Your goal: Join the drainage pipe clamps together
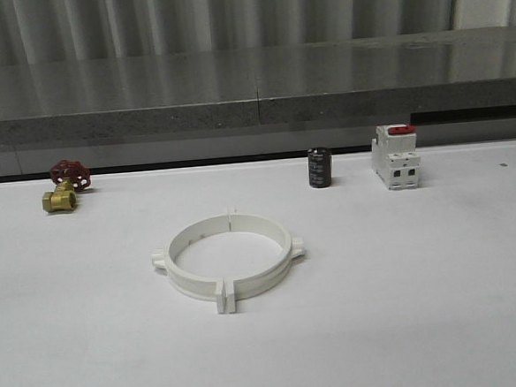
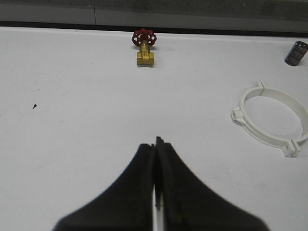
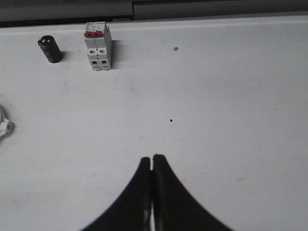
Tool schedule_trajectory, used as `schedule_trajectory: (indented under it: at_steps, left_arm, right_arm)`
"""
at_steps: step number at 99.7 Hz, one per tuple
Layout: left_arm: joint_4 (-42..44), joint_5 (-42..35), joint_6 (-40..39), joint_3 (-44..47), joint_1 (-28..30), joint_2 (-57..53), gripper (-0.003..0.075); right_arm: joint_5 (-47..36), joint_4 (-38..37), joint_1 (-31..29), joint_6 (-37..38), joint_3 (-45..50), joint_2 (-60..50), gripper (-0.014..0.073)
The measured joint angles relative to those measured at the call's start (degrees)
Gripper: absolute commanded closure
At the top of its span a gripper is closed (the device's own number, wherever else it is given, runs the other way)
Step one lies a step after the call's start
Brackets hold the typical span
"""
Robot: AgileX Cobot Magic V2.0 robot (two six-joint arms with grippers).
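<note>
The two white drainage pipe clamps [image 1: 229, 265] lie on the white table as one closed ring, their flat end tabs meeting at the near side and the far side, a small lug on each flank. In the left wrist view the ring [image 2: 274, 122] lies off to one side, partly cut by the frame edge. My left gripper [image 2: 156, 142] is shut with nothing between its black fingers, well clear of the ring. My right gripper [image 3: 152, 158] is shut and empty over bare table; a bit of the ring's lug [image 3: 5, 126] shows at the frame edge.
A brass valve with a red handwheel [image 1: 64, 185] stands at the back left. A black cylinder [image 1: 319, 167] and a white block with a red top [image 1: 394, 156] stand at the back right. A grey ledge [image 1: 251, 96] runs behind the table.
</note>
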Motion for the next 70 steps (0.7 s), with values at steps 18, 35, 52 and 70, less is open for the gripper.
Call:
schedule_trajectory:
  at_steps: [18, 35, 52, 70]
  left_arm:
    - [0.0, 0.0, 0.0, 0.0, 0.0, 0.0, 0.0741]
    - [0.0, 0.0, 0.0, 0.0, 0.0, 0.0, 0.0741]
    - [0.0, 0.0, 0.0, 0.0, 0.0, 0.0, 0.0741]
    - [0.0, 0.0, 0.0, 0.0, 0.0, 0.0, 0.0741]
  right_arm:
    - [-4.8, -0.1, 0.0, 0.0, 4.4, -4.1, 0.0661]
    - [-16.1, -0.2, 0.0, 0.0, 13.8, -12.6, 0.0661]
    - [-27.1, -0.3, 0.0, 0.0, 23.8, -22.2, 0.0661]
    - [-33.0, 2.4, 0.0, 0.0, 32.6, -30.8, 0.0661]
